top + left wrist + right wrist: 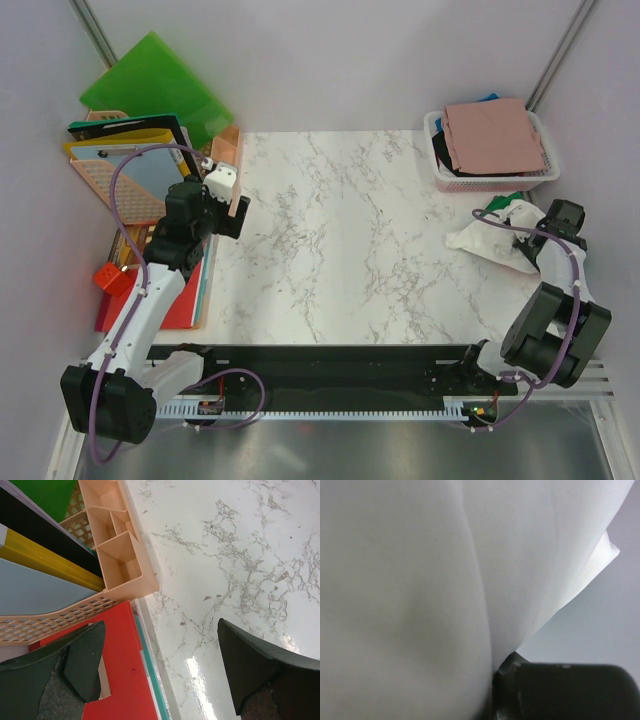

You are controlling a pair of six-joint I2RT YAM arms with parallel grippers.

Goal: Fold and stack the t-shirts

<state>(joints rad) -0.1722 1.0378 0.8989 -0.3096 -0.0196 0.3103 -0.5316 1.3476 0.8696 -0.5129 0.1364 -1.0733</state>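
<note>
Looking down from the top camera: the left gripper hangs at the 9 o'clock edge of the marble worktop, over a pile of folders, with a peach tray just beyond it and a green folder leaning at 11 o'clock. Over at 3 o'clock, the right gripper is buried in a crumpled white t-shirt, with a green t-shirt peeking out just behind that heap. At 1 o'clock sits a white basket, with a folded dusty pink t-shirt on top and slivers of blue and black cloth showing beneath it.

On to the left wrist: the left gripper has its jaws wide apart with nothing between them, one finger over the red folder, the other over the bare worktop. The peach tray lies at 11 o'clock.

Right wrist now: the white t-shirt floods nearly the whole view and touches one dark finger at 6 o'clock, with a crease running down to it. The other finger is hidden, but the jaws are clamped on the t-shirt.
</note>
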